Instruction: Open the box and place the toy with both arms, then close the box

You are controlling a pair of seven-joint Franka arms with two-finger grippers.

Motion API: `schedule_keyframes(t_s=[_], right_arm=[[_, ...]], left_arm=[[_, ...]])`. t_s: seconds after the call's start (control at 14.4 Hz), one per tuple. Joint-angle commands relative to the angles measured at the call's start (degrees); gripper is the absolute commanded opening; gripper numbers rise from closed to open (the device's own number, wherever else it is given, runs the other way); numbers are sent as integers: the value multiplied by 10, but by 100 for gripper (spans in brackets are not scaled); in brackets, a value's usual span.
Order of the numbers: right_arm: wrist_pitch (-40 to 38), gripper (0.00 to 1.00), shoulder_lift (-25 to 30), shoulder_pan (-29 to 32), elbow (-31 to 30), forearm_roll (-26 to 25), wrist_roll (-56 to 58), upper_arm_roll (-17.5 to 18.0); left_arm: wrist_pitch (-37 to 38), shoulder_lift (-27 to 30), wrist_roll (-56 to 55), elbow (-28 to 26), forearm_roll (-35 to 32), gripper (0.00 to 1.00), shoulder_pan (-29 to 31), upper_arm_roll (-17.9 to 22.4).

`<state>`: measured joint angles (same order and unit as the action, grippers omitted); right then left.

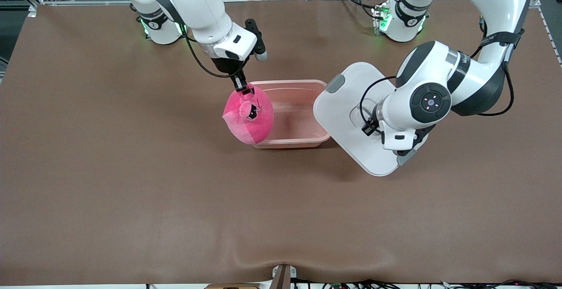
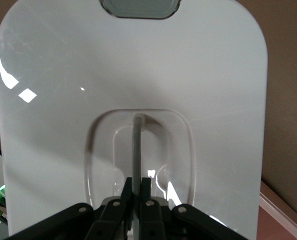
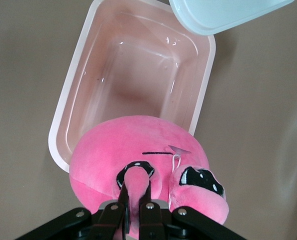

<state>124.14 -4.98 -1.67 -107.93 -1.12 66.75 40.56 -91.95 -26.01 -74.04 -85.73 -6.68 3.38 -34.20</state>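
Observation:
The pale pink box (image 1: 307, 142) stands open in the middle of the table, and its inside (image 3: 138, 75) holds nothing. My right gripper (image 1: 240, 84) is shut on the nub of the bright pink toy (image 1: 249, 115). The toy (image 3: 138, 150) hangs over the box's rim at the right arm's end. My left gripper (image 2: 137, 182) is shut on the thin handle (image 2: 137, 145) in the recess of the white lid (image 2: 138, 75). It holds the lid (image 1: 347, 104) turned askew beside the box, toward the left arm's end. That gripper's fingers show beside the left wrist in the front view.
Grey clips (image 1: 335, 83) (image 1: 406, 157) sit at the lid's two ends. The lid's corner (image 3: 223, 12) overlaps the box's corner. Brown table surface (image 1: 131, 170) spreads all around the box.

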Motion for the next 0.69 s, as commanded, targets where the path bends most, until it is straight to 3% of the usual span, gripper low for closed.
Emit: schedule_keyframes(t_s=[0.0,0.63], right_arm=[[4,0,10,2,-8,6,10,11],[4,0,11,4,-17,3,13,21]], left_arm=[[18,11,11,5,11,0,-1,-5],[43,20,5,6,25,0,5,-8]])
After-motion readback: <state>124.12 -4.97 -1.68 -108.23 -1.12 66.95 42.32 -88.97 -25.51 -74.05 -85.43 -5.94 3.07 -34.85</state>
